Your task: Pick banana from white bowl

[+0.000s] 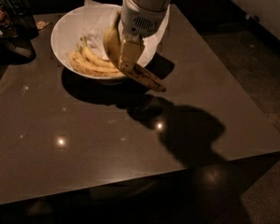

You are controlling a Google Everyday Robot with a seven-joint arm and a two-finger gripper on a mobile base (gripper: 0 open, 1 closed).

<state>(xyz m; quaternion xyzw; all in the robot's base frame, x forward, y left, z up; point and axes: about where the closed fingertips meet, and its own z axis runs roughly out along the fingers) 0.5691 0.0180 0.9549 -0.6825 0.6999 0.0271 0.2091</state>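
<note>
My gripper (127,55) hangs over the near right rim of the white bowl (65,29) and is shut on the banana (142,76). The banana is lifted clear of the bowl; its yellow upper part curves up beside the fingers and its brown-blotched end points down right, past the rim over the table. A bunch of paler yellow bananas (91,63) still lies in the bowl on the white paper lining (95,20).
The bowl stands at the back of a dark glossy table (107,134). Dark clutter (11,27) sits at the table's back left corner. The table's right edge drops to the floor (266,78).
</note>
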